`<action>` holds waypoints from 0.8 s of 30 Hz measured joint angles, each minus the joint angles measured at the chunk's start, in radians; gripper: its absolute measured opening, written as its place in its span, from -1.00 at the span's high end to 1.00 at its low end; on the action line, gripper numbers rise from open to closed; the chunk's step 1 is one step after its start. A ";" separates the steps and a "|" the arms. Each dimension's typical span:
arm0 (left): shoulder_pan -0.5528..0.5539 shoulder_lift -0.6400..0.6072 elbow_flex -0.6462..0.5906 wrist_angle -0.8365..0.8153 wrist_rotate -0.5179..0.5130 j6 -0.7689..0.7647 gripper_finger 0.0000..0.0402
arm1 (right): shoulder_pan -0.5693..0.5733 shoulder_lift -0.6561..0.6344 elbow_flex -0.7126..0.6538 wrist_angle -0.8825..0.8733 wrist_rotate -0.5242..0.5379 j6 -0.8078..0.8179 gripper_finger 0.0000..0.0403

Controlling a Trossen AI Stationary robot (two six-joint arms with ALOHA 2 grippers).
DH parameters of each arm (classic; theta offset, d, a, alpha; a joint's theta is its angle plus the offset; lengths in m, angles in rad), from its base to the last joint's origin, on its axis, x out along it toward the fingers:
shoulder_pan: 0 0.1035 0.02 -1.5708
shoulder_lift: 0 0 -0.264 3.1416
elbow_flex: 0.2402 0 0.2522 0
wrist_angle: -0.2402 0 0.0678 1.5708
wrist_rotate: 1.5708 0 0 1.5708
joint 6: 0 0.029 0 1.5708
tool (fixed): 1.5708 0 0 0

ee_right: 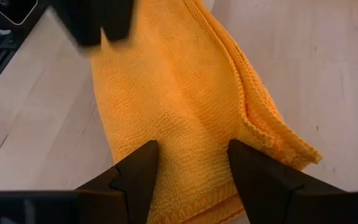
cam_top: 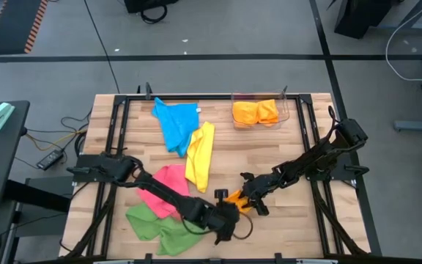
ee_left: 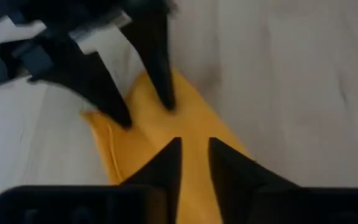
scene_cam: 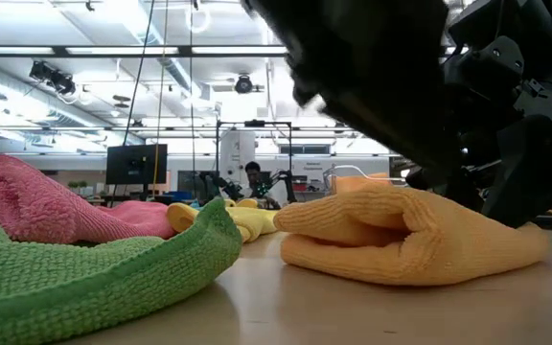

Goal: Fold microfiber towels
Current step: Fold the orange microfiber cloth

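You have a pale wooden table (cam_top: 269, 147) on a grey floor; level across it, a bright lab with ceiling lights and monitors shows beyond. A clear bin (cam_top: 258, 111) at the far edge holds folded orange cloths. Blue (cam_top: 174, 121), yellow (cam_top: 201, 155), pink (cam_top: 168, 187) and green (cam_top: 156, 226) towels lie spread toward your left. The folded orange towel (ee_right: 179, 93) lies near the front edge, between both grippers. Your left gripper (ee_left: 193, 158) hangs just over it, fingers narrowly parted, pinching nothing. Your right gripper (ee_right: 188, 165) stands spread above the towel's opposite end, its fingers astride the cloth.
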 joint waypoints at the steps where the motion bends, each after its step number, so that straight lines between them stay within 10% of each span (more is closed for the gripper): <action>1: 0.007 0.004 0.000 0.012 0.003 -0.008 0.46 | 0.000 0.000 0.000 0.000 0.000 0.000 -0.04; 10: 0.035 0.075 0.002 0.025 0.242 -0.055 -0.08 | 0.000 0.000 0.003 0.000 0.000 -0.002 -0.04; 24: -0.024 0.036 -0.001 0.002 0.369 -0.066 0.03 | 0.000 0.000 0.004 -0.010 0.000 -0.015 -0.04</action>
